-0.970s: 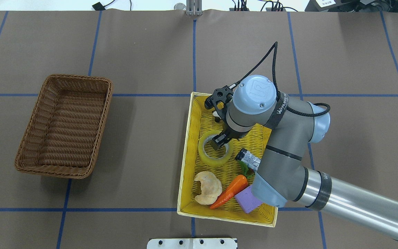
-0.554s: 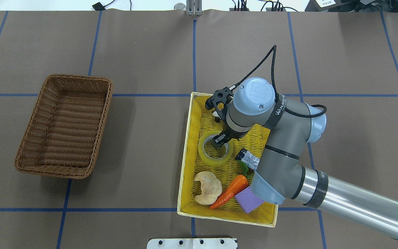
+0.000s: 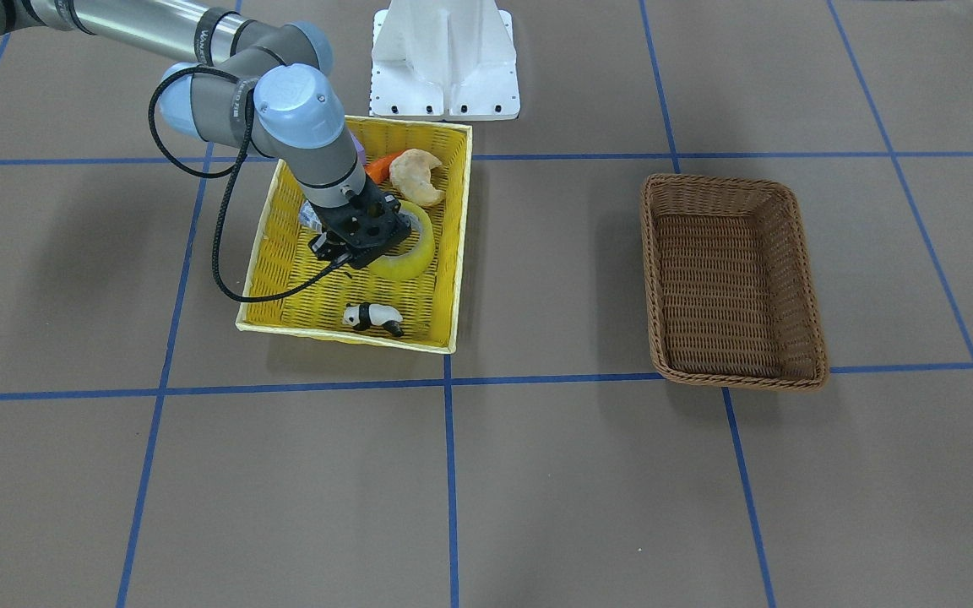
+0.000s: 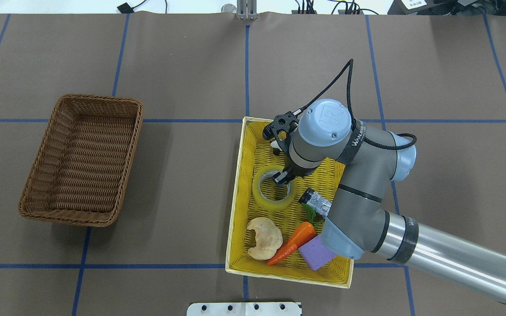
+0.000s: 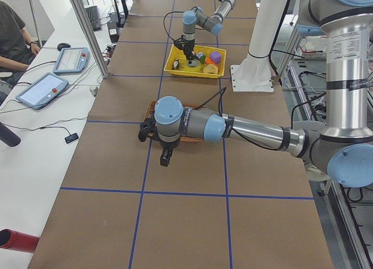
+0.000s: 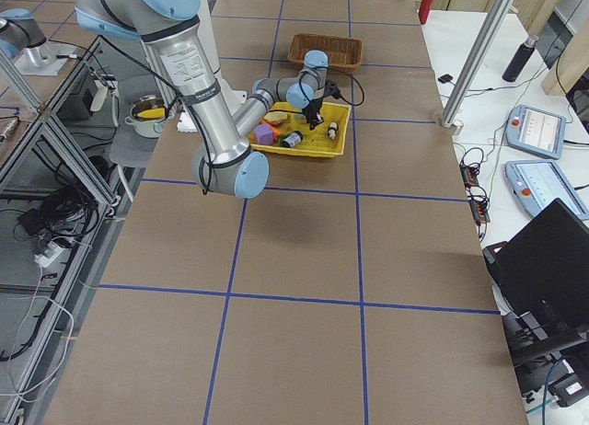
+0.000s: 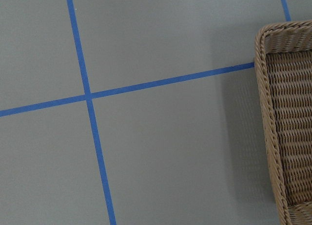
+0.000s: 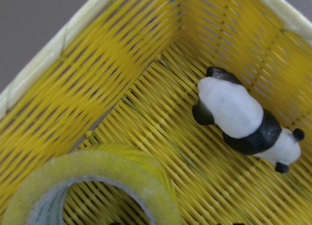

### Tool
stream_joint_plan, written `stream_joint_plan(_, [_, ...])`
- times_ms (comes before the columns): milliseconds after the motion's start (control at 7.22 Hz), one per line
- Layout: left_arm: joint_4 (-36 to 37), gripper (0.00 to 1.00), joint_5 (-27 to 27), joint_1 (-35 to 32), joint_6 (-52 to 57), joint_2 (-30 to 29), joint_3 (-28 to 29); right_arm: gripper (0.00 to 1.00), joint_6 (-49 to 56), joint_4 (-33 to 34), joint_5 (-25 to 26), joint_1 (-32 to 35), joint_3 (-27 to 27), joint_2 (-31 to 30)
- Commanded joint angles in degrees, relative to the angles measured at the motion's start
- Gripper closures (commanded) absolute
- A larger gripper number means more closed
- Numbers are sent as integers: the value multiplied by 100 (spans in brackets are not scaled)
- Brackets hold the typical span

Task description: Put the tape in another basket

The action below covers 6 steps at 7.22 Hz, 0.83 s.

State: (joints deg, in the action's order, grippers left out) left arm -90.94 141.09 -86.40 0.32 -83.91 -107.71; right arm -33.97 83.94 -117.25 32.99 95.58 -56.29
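The yellow translucent tape (image 4: pixel 264 202) lies flat in the bright yellow basket (image 4: pixel 235 197). It also shows in the front view (image 3: pixel 412 253) and the right wrist view (image 8: pixel 97 166). My right gripper (image 4: pixel 281 177) points down over the tape's far right rim, with a finger tip low in the grey-white core. Its jaws look closed on the tape wall. The brown wicker basket (image 4: pixel 99 98) stands empty on the left (image 3: pixel 723 179). My left gripper (image 5: pixel 165 159) hovers beside that basket (image 7: pixel 265 113); it is open.
The yellow basket also holds a panda figurine (image 3: pixel 372 317) near its far end (image 8: pixel 239 118), a bread piece (image 4: pixel 264 237), a carrot (image 4: pixel 292 243), a purple block (image 4: pixel 314 254) and a small grey can (image 4: pixel 316 202). The white arm base (image 3: pixel 444 59) stands in front of it.
My right gripper has sunk lower into the tape's core and its wrist has shifted slightly. The tape and both baskets have not moved.
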Motion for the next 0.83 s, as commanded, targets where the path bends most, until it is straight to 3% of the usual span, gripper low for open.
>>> stream_joint_plan(0, [-12,2,24,0,12,-20,-13,100,-240,-9,-1189,749,179,30])
stream_joint_plan(139, [-134,2,390,44,-5,-81,4,100,-964,-227,-1377,796,293,30])
stream_joint_plan(277, [-370,2,724,61,-49,-117,83,100,-1615,-1134,-1423,796,259,-100])
stream_joint_plan(416, [-746,2,727,279,-545,-352,136,100,-2318,-2187,-1501,788,172,-284])
stream_joint_plan(693, [-2035,2,666,876,-2788,-643,363,100,-3610,-3572,-1529,761,-4,-339])
